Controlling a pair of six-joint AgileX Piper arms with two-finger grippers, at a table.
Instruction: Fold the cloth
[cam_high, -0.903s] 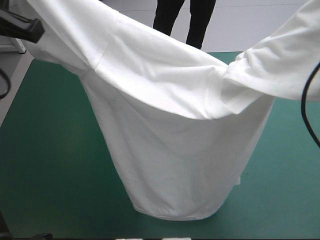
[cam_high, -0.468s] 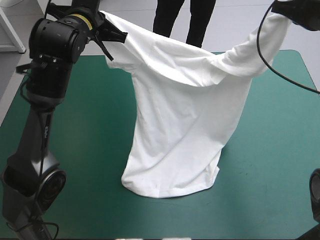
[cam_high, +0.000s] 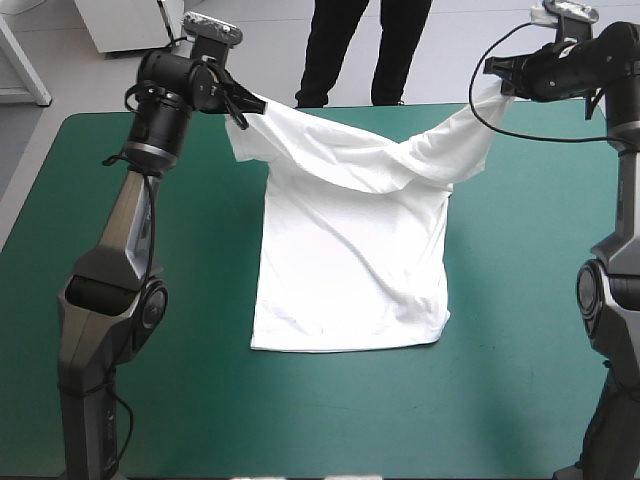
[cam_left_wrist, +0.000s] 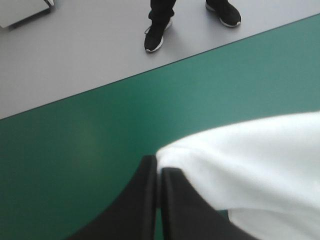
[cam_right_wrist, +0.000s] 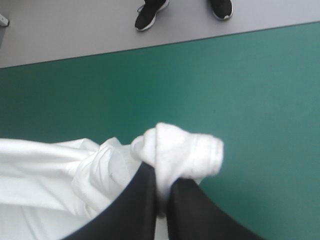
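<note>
The white T-shirt (cam_high: 350, 250) hangs by its two shoulders near the table's far edge, with its lower half lying flat on the teal-green cover and its hem toward the front. My left gripper (cam_high: 240, 102) is shut on the T-shirt at the left shoulder; in the left wrist view the black fingers (cam_left_wrist: 150, 200) pinch the white cloth (cam_left_wrist: 250, 165). My right gripper (cam_high: 500, 80) is shut on the T-shirt at the right sleeve, which bunches around the fingers (cam_right_wrist: 145, 200) as a rolled wad (cam_right_wrist: 182, 150). The cloth sags between the two grippers.
Bare teal-green cover (cam_high: 520, 330) lies on both sides of the T-shirt and in front of its hem. The table's far edge (cam_left_wrist: 150, 72) runs just beyond both grippers, with grey floor behind it.
Both grippers have moved away from the camera and down toward the far edge, carrying the T-shirt. Its body has settled from a hanging tube to lying flat on the cover.
</note>
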